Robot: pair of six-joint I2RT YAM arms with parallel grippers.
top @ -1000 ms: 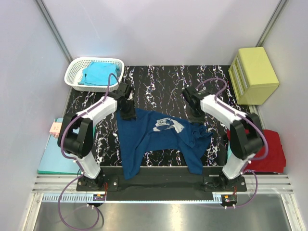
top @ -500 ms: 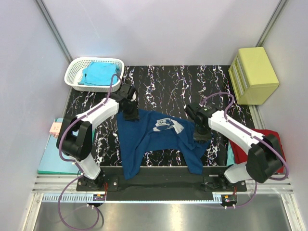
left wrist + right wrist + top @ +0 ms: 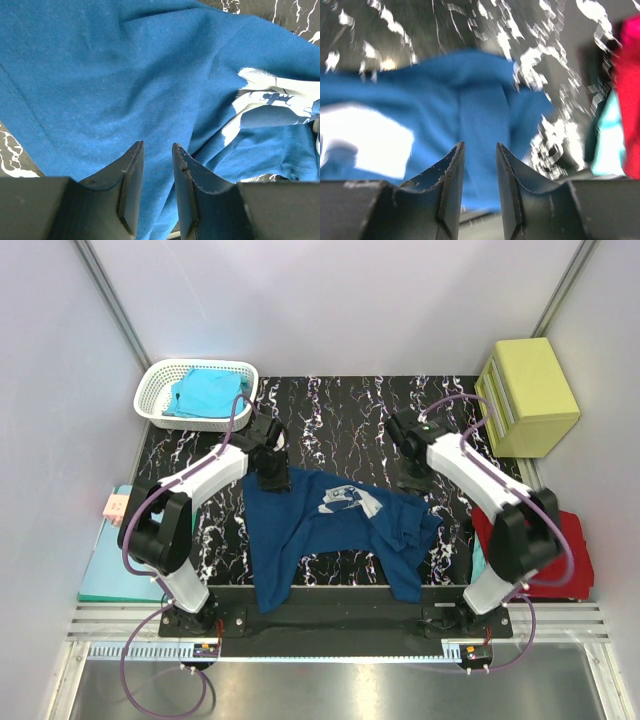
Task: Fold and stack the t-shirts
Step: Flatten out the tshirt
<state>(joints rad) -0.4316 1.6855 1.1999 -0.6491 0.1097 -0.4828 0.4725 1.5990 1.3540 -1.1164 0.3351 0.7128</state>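
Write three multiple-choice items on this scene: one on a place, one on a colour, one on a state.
1. Where does the turquoise t-shirt lie?
A. on the yellow drawer box
B. in the white basket
C. on the bare mat

2. What colour is the t-shirt at the right edge?
A. green
B. white
C. red

3. How does the navy t-shirt lie?
A. spread out and rumpled, print up
B. folded into a neat square
C. rolled into a tight ball

Answers:
1 B, since it shows inside the basket's rim at the far left.
2 C, since plain red cloth lies there.
3 A, since it sprawls unfolded with its pale print facing up.
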